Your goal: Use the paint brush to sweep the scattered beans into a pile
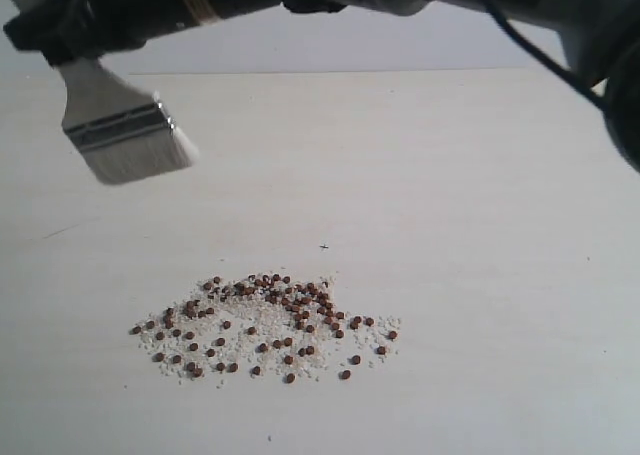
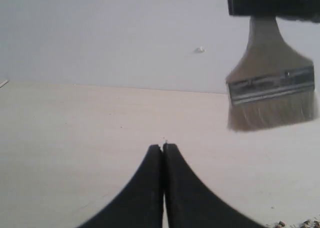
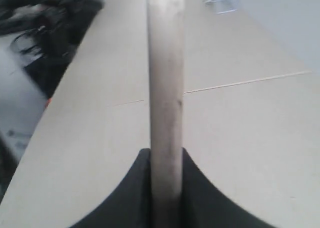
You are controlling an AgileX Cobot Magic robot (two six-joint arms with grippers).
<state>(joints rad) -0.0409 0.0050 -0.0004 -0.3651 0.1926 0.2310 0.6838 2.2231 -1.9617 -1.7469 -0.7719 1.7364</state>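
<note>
beans (image 1: 265,325): you have a loose patch, mixed with whitish grains (image 1: 240,350), on the table (image 1: 480,195) toward its edge nearest the exterior camera | paint brush (image 1: 125,130): raised, bristles down, well apart from them toward the far left corner | right claw (image 3: 165,155): clenched on its handle | left claw (image 2: 163,148): clenched, holding nothing

Exterior high, wrists low — brush (image 1: 122,132) shared.

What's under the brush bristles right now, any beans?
Only bare table shows beneath the paint brush bristles; the beans lie apart, nearer the camera. The right pincer covers part of the handle, so that stretch cannot be seen.
</note>
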